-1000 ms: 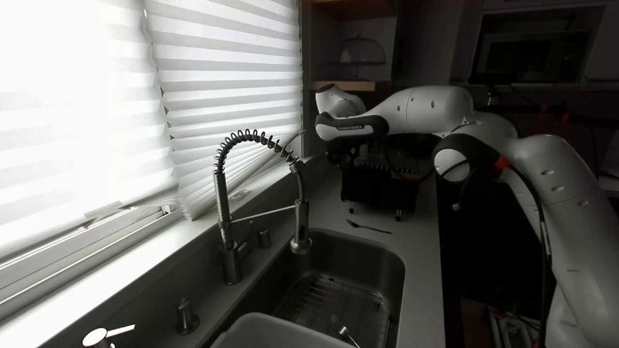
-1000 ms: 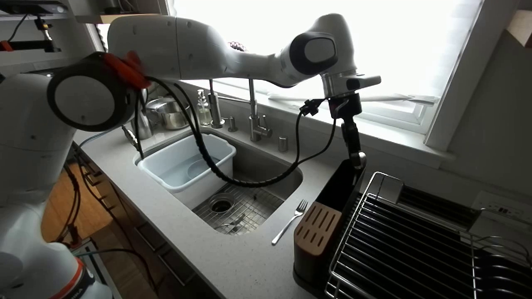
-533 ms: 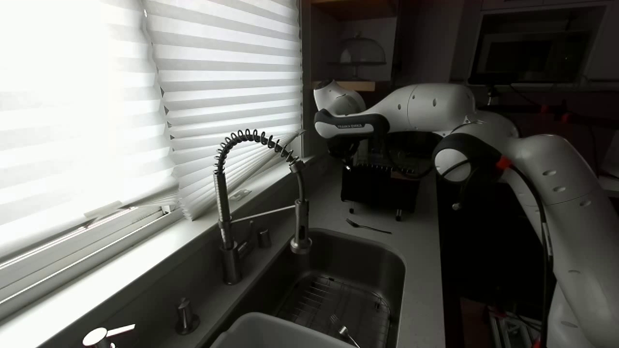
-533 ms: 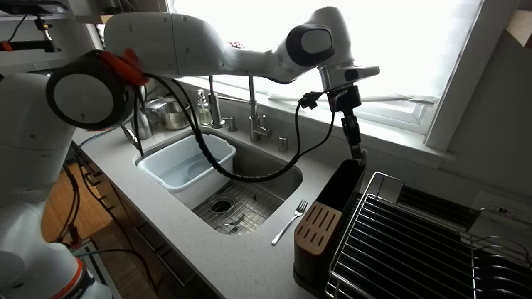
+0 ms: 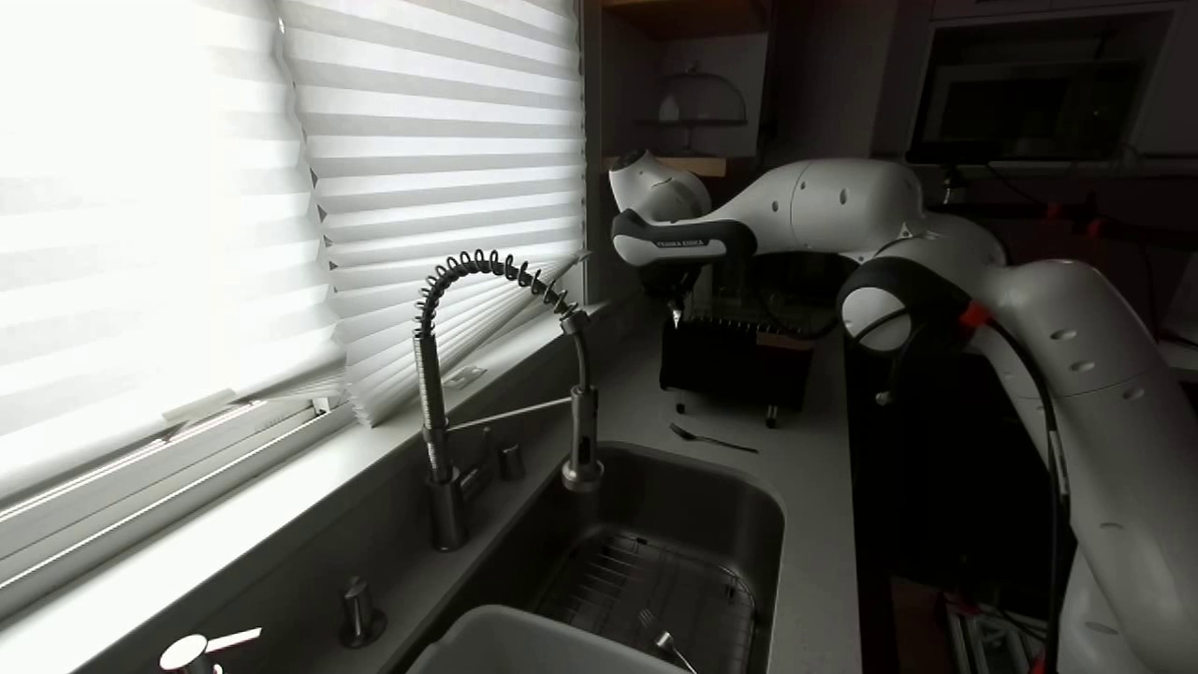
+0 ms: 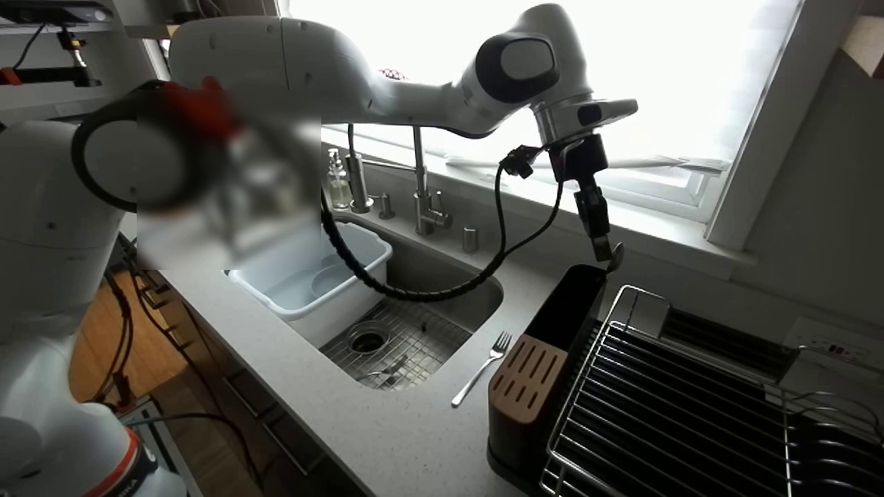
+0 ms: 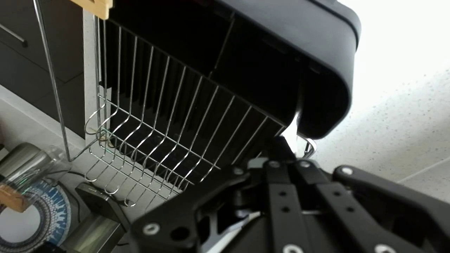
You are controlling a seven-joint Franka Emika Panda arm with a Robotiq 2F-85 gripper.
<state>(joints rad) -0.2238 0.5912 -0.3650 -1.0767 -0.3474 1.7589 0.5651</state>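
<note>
My gripper [image 6: 602, 248] is just above the far end of a tall black utensil holder [image 6: 505, 442] that has a slotted wooden lid over its near end. Its jaws stand together. A metal spoon [image 6: 616, 257] stands tilted at the holder's rim, its bowl close beside the fingertips. In the wrist view the bright spoon [image 7: 291, 135] runs down into the dark holder [image 7: 342, 59], right at the side of my gripper [image 7: 281, 147]; whether it touches the fingers cannot be told. A fork [image 6: 476, 379] lies on the counter by the holder.
A wire dish rack [image 6: 666, 376] stands beside the holder. The sink holds a white tub [image 6: 356, 300] and, in an exterior view, a fork [image 5: 664, 641]. A spring faucet [image 5: 585, 435] rises behind the sink. The window blind [image 5: 449, 140] is near the arm.
My gripper has risen a little and tilted, its tip shifting outward past the rim. Its jaws have closed. The spoon's bowl has moved slightly and now shows more plainly beside the fingertips.
</note>
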